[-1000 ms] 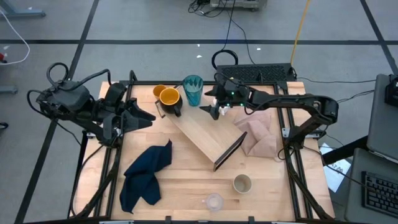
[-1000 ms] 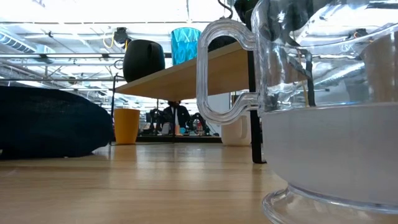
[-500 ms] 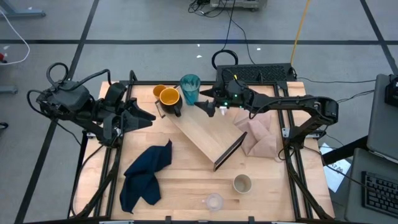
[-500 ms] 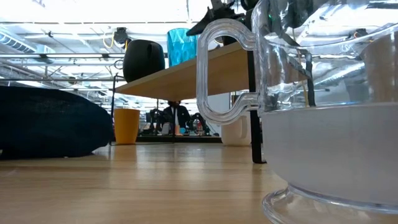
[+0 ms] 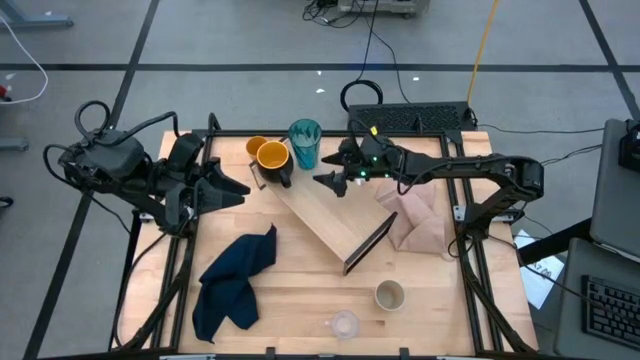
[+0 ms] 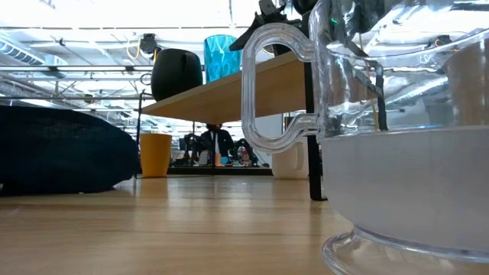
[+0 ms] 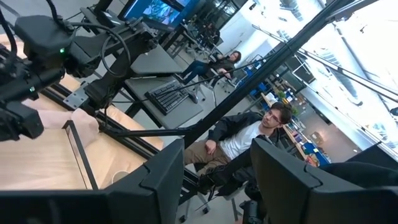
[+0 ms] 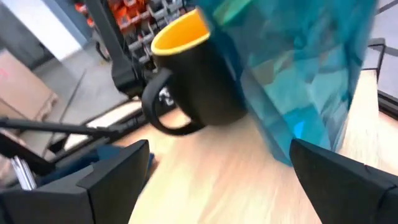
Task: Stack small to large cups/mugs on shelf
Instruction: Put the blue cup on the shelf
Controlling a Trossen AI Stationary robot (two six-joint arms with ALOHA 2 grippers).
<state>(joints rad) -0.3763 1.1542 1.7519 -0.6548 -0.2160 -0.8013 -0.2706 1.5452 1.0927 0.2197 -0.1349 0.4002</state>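
A dark blue cloth point(image 5: 236, 282) lies crumpled on the wooden table point(image 5: 300, 300) near its left edge, toward the front. A pinkish-beige cloth point(image 5: 420, 222) sits bunched at the right edge. Beyond the table, a seated person point(image 7: 249, 134) in a white shirt and dark jacket shows in the left wrist view

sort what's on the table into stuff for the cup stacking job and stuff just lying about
For the job:
teal tumbler
black mug with yellow inside
small orange cup
beige-grey cup
small clear cup
wooden shelf

Just lying about:
dark blue cloth
pinkish-beige cloth
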